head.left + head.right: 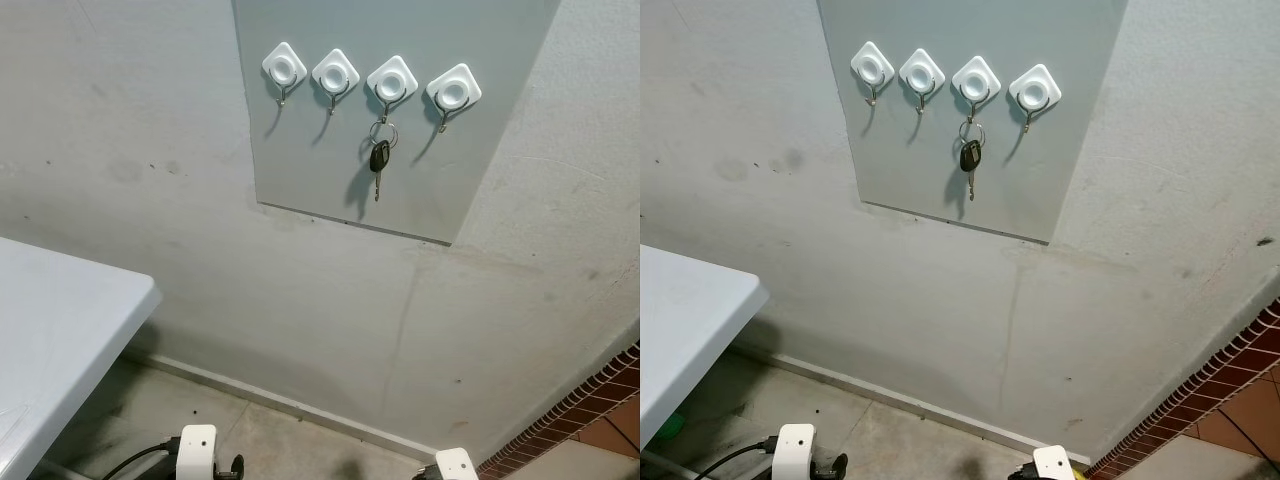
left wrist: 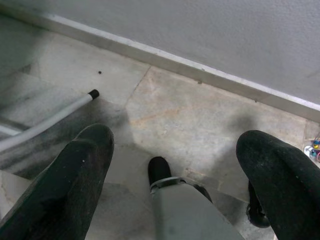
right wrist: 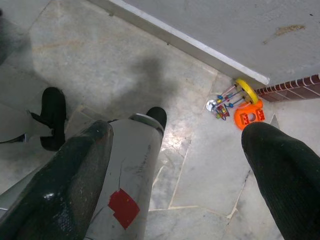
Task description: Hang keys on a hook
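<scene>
Black-fobbed keys (image 1: 380,158) already hung from the third hook (image 1: 391,80) on the grey wall panel (image 1: 320,170), so you could judge the hanging done. Both the left gripper (image 2: 175,165) and right gripper (image 3: 175,165) hung low over the floor, jaws apart and empty; your next move needed only a retreat.

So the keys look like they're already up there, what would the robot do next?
Probably nothing more than keep both arms lowered and step back. The keys already hang from the third hook from the left on the grey panel. The left gripper and right gripper are open, hold nothing, and point down at the floor.
</scene>
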Tool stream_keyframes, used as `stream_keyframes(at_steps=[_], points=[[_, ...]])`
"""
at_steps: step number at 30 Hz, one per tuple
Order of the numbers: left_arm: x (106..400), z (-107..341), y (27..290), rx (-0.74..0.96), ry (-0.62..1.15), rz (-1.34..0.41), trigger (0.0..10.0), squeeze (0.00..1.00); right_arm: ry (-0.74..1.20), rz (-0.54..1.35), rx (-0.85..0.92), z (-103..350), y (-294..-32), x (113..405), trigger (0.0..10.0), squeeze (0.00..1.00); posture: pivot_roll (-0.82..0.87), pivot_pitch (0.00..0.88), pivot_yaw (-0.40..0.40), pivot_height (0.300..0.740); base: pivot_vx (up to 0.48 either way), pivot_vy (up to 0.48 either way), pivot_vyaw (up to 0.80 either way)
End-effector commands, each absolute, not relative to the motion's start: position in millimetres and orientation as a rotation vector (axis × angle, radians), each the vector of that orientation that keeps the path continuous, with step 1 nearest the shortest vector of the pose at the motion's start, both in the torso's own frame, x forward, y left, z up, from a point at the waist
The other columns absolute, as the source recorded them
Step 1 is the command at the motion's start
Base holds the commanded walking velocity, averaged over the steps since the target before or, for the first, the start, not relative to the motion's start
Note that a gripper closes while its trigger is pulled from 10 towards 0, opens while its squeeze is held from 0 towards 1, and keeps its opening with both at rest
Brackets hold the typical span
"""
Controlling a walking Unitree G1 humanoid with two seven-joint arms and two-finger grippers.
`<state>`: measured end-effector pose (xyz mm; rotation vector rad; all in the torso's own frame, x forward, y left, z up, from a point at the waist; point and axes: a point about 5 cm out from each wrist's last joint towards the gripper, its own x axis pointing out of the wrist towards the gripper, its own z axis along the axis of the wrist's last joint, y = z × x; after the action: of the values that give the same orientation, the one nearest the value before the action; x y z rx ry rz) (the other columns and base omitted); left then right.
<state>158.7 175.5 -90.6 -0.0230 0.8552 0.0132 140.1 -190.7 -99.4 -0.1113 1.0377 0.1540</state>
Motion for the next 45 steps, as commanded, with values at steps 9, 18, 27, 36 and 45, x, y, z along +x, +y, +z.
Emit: stream_keyframes(at_steps=[9, 18, 27, 36, 45], points=[[153, -92, 186, 0.004, 0.880, 0.017, 10.0, 0.00, 1.077, 0.150, -0.118, -103, -192, 131, 10.0, 0.00, -0.06, 0.000, 0.003, 0.740, 0.000, 0.000, 0.00], [150, -93, 189, 0.006, 0.882, 0.017, 10.0, 0.00, 1.093, 0.146, -0.115, -105, -193, 125, 10.0, 0.00, -0.06, 0.000, 0.008, 0.740, 0.000, 0.000, 0.00], [152, -92, 187, 0.002, 0.873, 0.013, 10.0, 0.00, 1.099, 0.133, -0.109, -106, -194, 122, 10.0, 0.00, -0.07, 0.000, 0.008, 0.740, 0.000, 0.000, 0.00], [154, -92, 186, -0.004, 0.868, 0.015, 10.0, 0.00, 1.101, 0.127, -0.108, -106, -194, 121, 10.0, 0.00, -0.07, 0.000, 0.006, 0.740, 0.000, 0.000, 0.00], [154, -92, 185, -0.009, 0.867, 0.017, 10.0, 0.00, 1.098, 0.126, -0.106, -105, -194, 123, 10.0, 0.00, -0.07, 0.000, 0.005, 0.740, 0.000, 0.000, 0.00]])
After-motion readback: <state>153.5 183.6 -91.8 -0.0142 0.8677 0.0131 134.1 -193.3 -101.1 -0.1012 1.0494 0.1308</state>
